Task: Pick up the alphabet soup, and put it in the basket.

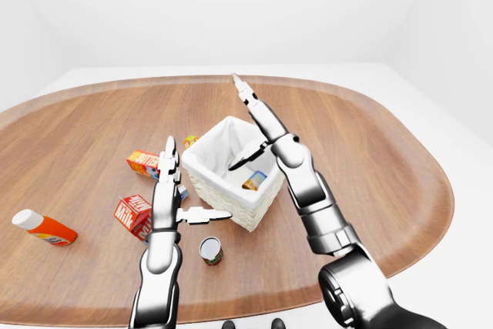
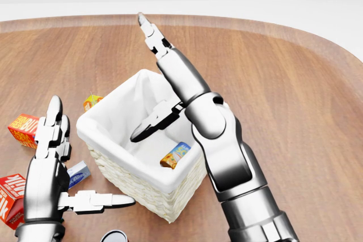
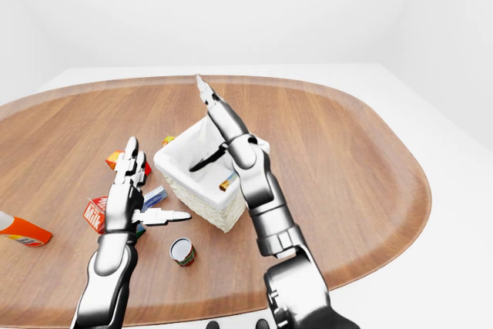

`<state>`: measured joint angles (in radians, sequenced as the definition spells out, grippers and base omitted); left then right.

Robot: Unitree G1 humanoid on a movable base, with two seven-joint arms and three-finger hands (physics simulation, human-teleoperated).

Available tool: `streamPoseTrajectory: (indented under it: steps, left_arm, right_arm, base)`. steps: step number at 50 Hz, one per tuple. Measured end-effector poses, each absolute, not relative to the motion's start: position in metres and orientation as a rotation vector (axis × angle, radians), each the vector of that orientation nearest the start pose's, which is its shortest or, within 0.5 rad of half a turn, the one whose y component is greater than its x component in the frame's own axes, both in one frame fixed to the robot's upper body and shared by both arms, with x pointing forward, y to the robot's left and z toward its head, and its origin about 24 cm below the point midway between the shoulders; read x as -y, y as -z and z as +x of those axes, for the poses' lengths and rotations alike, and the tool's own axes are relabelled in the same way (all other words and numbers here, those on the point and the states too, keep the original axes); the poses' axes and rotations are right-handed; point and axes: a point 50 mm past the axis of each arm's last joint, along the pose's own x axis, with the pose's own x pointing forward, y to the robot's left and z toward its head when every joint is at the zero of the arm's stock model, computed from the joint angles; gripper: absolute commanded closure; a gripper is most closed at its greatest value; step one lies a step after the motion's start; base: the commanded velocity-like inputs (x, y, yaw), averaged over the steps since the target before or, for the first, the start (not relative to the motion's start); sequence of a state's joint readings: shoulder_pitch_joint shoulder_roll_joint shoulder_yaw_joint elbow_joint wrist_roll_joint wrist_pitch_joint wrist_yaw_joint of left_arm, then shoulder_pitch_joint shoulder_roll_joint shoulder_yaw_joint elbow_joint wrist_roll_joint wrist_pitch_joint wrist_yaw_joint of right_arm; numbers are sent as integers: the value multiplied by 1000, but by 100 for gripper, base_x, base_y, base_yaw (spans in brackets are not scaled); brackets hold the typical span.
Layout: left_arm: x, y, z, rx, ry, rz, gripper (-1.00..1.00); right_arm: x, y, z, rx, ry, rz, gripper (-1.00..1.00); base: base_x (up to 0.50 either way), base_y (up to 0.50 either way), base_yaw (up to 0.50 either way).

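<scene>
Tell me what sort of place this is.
Most likely a bare simulated test room, not a real kitchen: plain white walls, a large oval wooden table, and groceries scattered round a white-lined wicker basket, such as a milk carton, a can and an orange bottle.

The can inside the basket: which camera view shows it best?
The head view: the can lies large on the white lining of the basket, just left of the right hand's forearm. In the left-eye view it is smaller but clear; in the right-eye view only a sliver shows beside the arm.
</scene>
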<state>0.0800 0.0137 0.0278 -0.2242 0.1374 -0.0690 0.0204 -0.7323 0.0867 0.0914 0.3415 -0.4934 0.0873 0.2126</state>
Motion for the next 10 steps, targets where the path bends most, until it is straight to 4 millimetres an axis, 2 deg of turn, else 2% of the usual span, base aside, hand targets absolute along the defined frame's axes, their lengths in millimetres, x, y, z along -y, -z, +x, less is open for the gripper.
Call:
streamPoseTrajectory:
  steps: [10]
  left_arm:
    - [-163, -81, 236, 214, -72, 158, -100]
  right_arm:
    - [39, -194, 349, 400, -387, -489, -100]
  base:
    - [0, 0, 0]
